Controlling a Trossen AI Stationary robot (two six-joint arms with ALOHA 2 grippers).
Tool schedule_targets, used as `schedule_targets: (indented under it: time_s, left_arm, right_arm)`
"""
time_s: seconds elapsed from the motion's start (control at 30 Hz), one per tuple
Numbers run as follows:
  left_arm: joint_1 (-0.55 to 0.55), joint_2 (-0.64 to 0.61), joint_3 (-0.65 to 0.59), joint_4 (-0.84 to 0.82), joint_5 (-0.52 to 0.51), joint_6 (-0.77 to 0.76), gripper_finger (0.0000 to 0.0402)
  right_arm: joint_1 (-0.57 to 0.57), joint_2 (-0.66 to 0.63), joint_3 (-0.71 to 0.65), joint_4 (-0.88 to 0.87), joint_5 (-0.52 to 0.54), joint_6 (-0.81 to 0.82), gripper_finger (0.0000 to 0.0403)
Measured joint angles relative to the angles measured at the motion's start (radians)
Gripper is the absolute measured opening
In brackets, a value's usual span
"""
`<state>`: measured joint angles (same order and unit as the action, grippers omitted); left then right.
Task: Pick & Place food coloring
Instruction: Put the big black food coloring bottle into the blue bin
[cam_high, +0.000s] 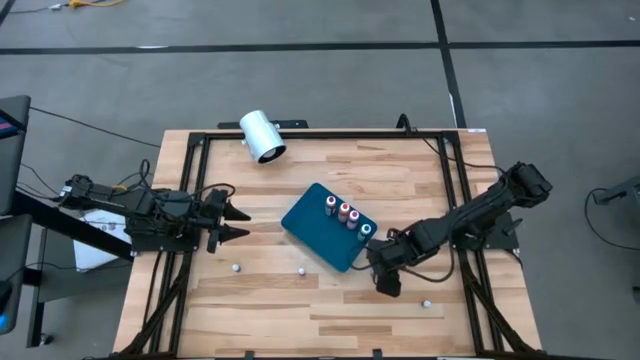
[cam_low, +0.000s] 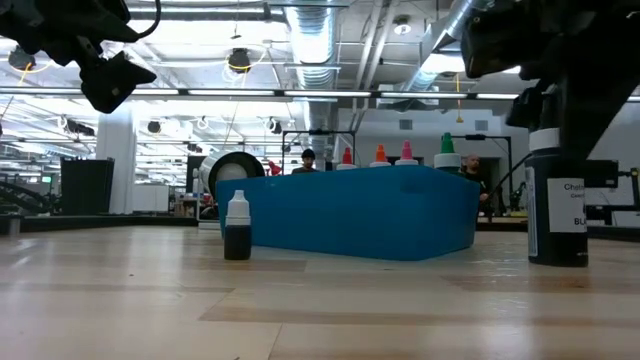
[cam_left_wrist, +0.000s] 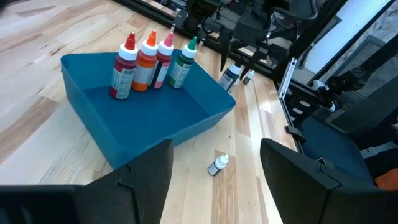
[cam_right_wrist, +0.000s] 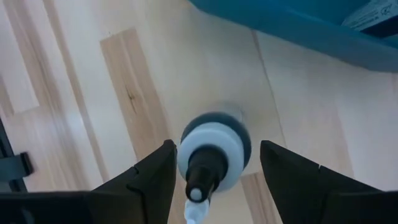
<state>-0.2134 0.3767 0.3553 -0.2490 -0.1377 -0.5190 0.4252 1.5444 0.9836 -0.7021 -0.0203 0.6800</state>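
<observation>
Four food coloring bottles (cam_left_wrist: 149, 62) with red, orange, pink and green tops stand upright in the teal tray (cam_high: 318, 238) at mid-table. My right gripper (cam_high: 387, 282) points down just off the tray's near right corner, open. Its fingers (cam_right_wrist: 152, 177) stand on either side of a dark-bodied, white-capped bottle (cam_right_wrist: 214, 155) that stands on the table (cam_low: 556, 215). Three more small bottles stand on the wood (cam_high: 301, 270), (cam_high: 236, 267), (cam_high: 427, 302). My left gripper (cam_high: 240, 222) waits open, left of the tray, facing it.
A big white cylinder (cam_high: 263, 137) lies near the table's far edge. A black frame (cam_high: 300, 133) runs around the tabletop. Bare wood lies along the near side and between my left gripper and the tray. The room with shelves and ceiling pipes shows beyond.
</observation>
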Motion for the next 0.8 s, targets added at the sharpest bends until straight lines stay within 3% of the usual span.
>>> schedule_targets:
  time_s: [0.53,0.8]
  left_arm:
    - [0.000,0.000,0.000,-0.009,0.001,-0.001,0.0233]
    - [0.000,0.000,0.000,-0.016,0.001,-0.001,0.0233]
  right_arm:
    - [-0.042,-0.001,0.000,0.015,0.003,0.000,0.0215]
    - [-0.042,-0.002,0.000,0.034,0.003,0.000,0.0154]
